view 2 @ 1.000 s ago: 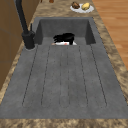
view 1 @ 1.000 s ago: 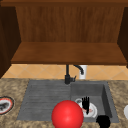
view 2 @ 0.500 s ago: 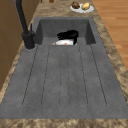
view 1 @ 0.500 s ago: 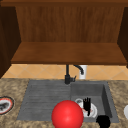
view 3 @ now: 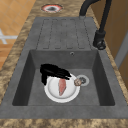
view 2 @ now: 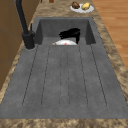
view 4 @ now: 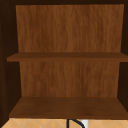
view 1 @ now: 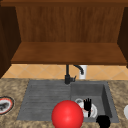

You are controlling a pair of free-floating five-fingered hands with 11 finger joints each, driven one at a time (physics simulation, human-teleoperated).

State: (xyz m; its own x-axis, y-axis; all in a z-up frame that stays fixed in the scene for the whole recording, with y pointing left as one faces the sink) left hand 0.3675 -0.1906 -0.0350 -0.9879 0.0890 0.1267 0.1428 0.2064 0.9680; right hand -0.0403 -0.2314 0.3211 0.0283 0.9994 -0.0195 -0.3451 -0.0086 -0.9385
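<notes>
A white plate (view 3: 53,92) lies on the floor of the sink basin (view 3: 100,82), with a pink strip of food (view 3: 62,86) on it. My left hand (view 1: 87,104) hovers over the plate's far rim with straight fingers, holding nothing; it also shows in the side views (view 3: 53,71) (view 2: 71,33). A small brownish lump (view 3: 77,82) sits by the drain (view 3: 83,79). My right hand (view 1: 103,121) is a dark shape at the basin's front right edge. A large red ball (view 1: 67,115) sits at the front, before the drainboard.
The black faucet (view 1: 67,75) stands behind the sink, with a white upright strip on the wall beyond it. A red-rimmed plate (view 1: 5,105) lies on the left counter, and a plate with food (view 2: 81,7) on the right counter. A wooden shelf (view 4: 67,107) hangs above.
My left hand has shifted slightly over the plate in the basin. The right hand and the red ball have stayed where they were.
</notes>
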